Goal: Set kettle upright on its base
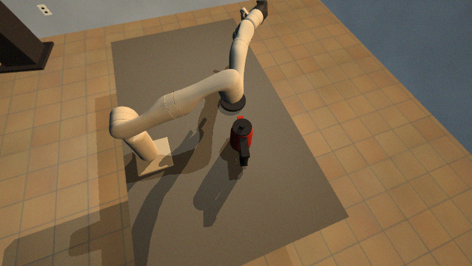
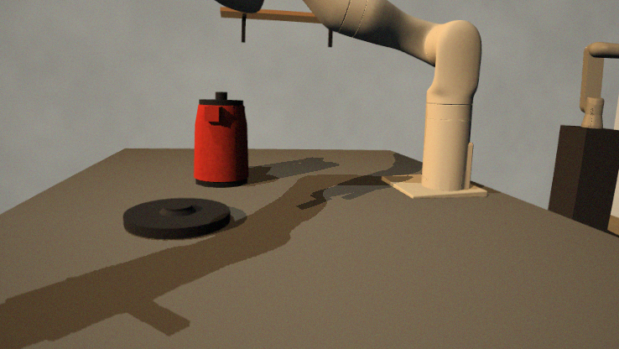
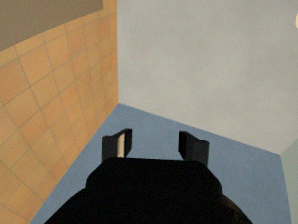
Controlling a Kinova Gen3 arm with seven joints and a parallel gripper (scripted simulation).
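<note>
Warm side light, long hard shadows

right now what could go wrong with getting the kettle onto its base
The open fingers hold nothing and sit far from the kettle, beyond the table edge, so a long reach comes first. The kettle is tall and upright; a sideways bump could tip it. The stud on the base is small, so the ring may miss it.
</note>
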